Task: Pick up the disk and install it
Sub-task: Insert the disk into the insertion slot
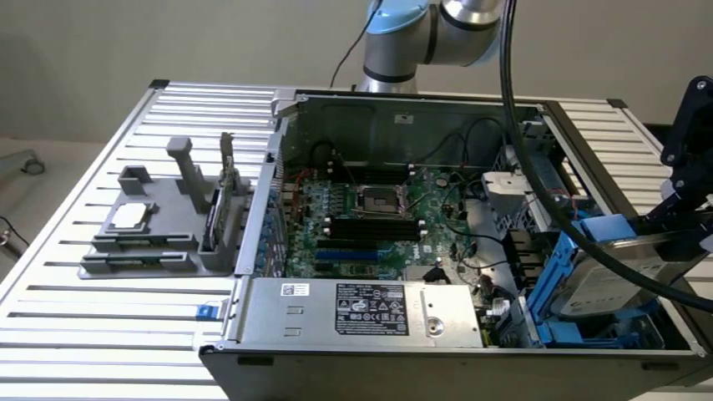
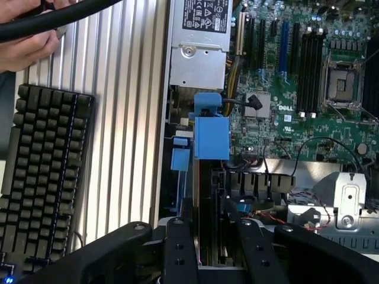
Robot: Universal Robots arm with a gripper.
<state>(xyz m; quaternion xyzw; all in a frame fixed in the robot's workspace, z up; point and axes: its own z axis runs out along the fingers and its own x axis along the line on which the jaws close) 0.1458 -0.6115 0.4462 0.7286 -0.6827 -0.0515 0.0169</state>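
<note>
So in the exterior view, the arm's claw [image 1: 672, 227] is hanging over the open PC case [image 1: 446, 359] at the exterior view's right. It's clamping the disk [image 1: 607, 292], so the jaws are closed on it rather than spread wide. The disk is sitting tilted, not flat, with its blue bracket [image 1: 607, 227] at the upper end, right at the blue drive bay [image 1: 546, 309] in that corner of the case. I can't tell how far it's in. A thick black cable [image 1: 523, 150] is drooping across the case and crossing in front of the disk. The motherboard [image 1: 368, 209] is lying exposed in the middle, and the big silver power supply [image 1: 356, 309] is sitting along the near edge. Over at the exterior view's left, a grey holder [image 1: 167, 251] is resting on the slatted table [image 1: 89, 334] with a small silver chip [image 1: 128, 215] on it. In the wrist view, the claw's two black fingers [image 2: 177, 248] are pressing on either side of the disk [image 2: 208, 228], which I'm seeing edge-on. Its blue bracket [image 2: 211, 137] is sticking out ahead, close to the power supply. A keyboard [image 2: 41, 183] is lying on the table near the case, and a person's hand [image 2: 21, 44] is behind the black cable.
</note>
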